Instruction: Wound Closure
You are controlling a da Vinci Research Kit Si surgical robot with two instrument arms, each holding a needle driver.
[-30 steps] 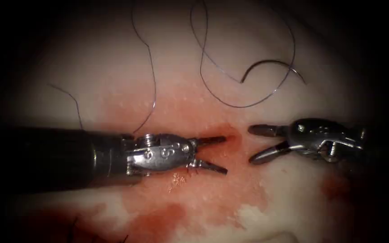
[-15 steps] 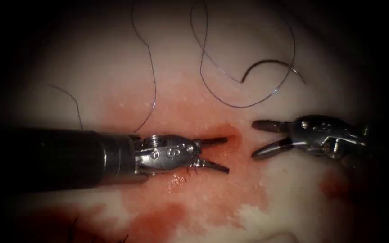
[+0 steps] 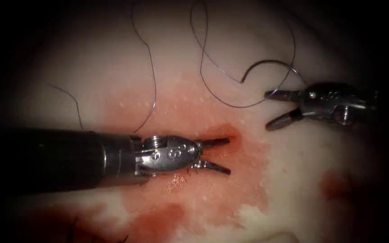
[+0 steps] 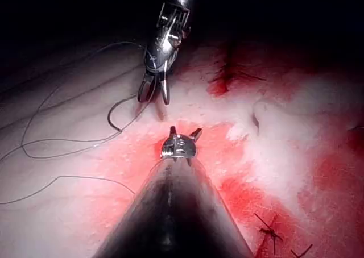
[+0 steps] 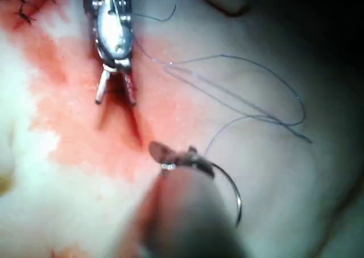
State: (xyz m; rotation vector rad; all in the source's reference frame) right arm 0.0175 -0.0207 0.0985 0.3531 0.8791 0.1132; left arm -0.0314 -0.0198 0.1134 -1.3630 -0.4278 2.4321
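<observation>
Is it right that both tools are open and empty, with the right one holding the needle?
Not quite. The right tool holds nothing; its jaws are open beside the needle, which lies free on the tissue, as the endoscope view shows. The left tool is open and empty too.

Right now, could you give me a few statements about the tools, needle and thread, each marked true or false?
1. The left tool holds the needle. False: its jaws are open and hold nothing.
2. The needle lies free on the tissue, not driven in. True.
3. The right tool has its jaws open near the needle. True.
4. The right tool grips the thread. False: it holds nothing; the thread lies loose on the tissue.
5. Red fluid stains the tissue around the left tool. True.
</observation>
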